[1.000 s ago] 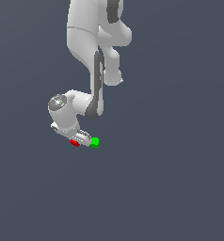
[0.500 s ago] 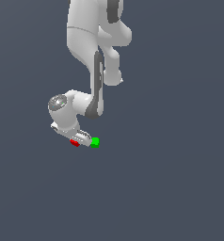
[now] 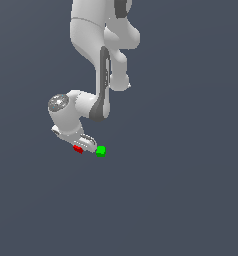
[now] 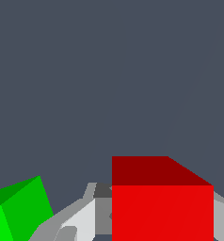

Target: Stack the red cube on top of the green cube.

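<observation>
- Gripper (image 3: 84, 145): just risen off the worktop (image 3: 181, 200) with the red cube, at the foot of the white arm (image 3: 103, 80). In the wrist view its grey fingers (image 4: 81, 214) stand on either side of the red cube, one at each flank. The pads press the cube's faces.
- Red cube (image 4: 162, 212): sits between the fingers, upright and square to the wrist camera. In the exterior view only a red edge (image 3: 78, 148) shows beside the gripper, toward the exterior view's left.
- Green cube (image 3: 100, 150): on the worktop just beside the gripper, toward the exterior view's right, apart from the red cube and turned at an angle to it.
- Step in hand, as judged: the lift of the red cube, with nothing yet stacked.
- Next move, as judged: the rest of the lift until clear of the green cube's top, a short sideways carry, and a centred descent; the close spacing leaves little room for the fingers to miss the green cube.
</observation>
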Controlling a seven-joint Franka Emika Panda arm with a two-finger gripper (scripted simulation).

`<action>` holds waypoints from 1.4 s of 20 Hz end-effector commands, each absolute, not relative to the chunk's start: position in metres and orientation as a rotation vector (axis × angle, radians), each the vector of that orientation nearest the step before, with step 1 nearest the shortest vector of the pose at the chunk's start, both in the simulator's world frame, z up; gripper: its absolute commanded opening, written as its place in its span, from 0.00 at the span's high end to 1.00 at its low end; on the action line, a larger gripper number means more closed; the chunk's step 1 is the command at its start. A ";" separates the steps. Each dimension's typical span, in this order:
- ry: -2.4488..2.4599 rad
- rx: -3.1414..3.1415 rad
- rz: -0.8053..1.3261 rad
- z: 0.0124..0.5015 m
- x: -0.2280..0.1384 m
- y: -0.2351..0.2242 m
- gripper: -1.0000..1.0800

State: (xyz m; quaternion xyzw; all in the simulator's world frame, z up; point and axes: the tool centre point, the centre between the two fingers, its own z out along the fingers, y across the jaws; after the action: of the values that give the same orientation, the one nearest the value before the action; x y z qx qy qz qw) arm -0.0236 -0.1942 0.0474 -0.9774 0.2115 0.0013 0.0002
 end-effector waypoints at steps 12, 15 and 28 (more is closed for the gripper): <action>0.665 -3.070 0.000 0.119 -0.023 -0.195 1.00; 0.665 -3.070 -0.001 0.118 -0.022 -0.195 1.00; 0.665 -3.070 -0.001 0.080 -0.017 -0.123 1.00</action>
State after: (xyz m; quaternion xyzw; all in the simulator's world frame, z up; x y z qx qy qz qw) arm -0.0178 -0.1368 0.0874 -0.9773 0.2120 -0.0002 0.0000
